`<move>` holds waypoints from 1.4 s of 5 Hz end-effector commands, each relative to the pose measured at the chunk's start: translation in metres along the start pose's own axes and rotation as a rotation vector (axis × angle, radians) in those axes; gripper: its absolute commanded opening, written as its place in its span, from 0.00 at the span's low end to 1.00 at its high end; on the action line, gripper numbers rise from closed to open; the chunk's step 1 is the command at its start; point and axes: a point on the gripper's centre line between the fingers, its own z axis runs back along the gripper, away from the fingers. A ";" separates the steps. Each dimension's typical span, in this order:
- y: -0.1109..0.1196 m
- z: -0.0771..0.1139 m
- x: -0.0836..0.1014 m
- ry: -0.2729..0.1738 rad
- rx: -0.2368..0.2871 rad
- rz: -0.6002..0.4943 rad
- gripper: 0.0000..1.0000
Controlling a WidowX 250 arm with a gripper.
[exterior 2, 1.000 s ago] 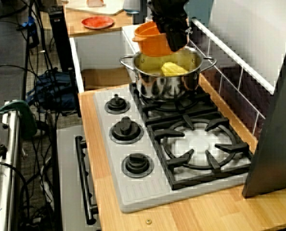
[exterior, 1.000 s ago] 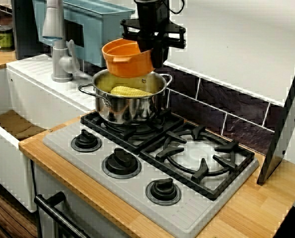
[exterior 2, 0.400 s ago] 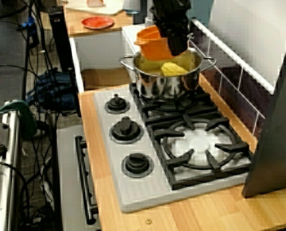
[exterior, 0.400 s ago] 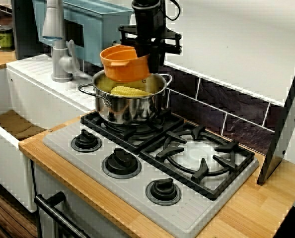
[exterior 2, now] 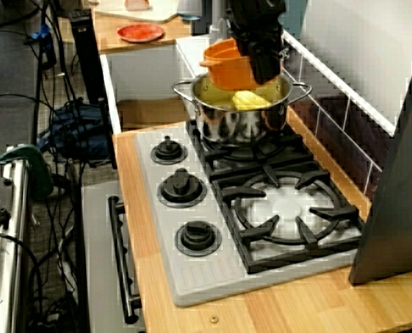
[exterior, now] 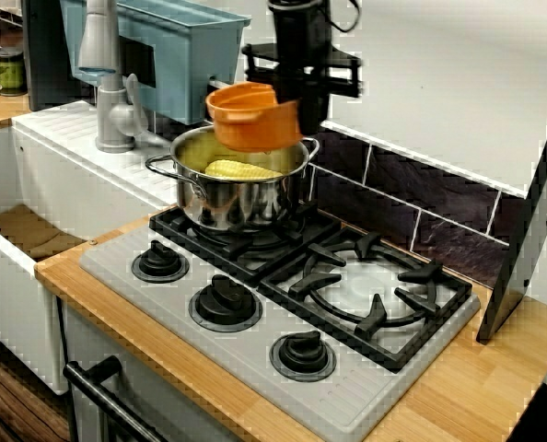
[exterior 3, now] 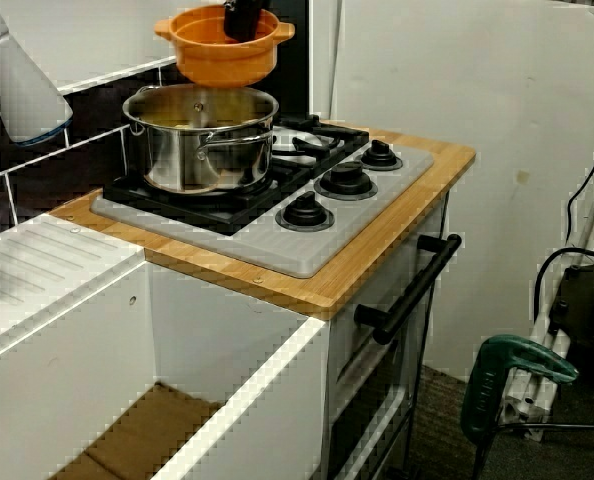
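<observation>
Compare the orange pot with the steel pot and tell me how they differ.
The orange pot is matte orange; the steel pot is shiny metal.
The orange pot is smaller than the steel pot.
The orange pot hangs in the air, gripped at its rim by the pincer; the steel pot stands on the rear grate right beneath it.
The steel pot holds a corn cob; the orange pot shows none.
Both are round with side handles.

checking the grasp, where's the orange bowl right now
In the front view, the orange bowl hangs in the gripper, just above the steel pot on the left rear burner.
</observation>
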 end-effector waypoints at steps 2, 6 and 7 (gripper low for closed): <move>-0.052 0.000 -0.023 -0.033 -0.010 -0.082 0.00; -0.083 -0.044 -0.042 0.005 0.024 -0.118 0.00; -0.085 -0.049 -0.046 0.019 0.025 -0.116 0.00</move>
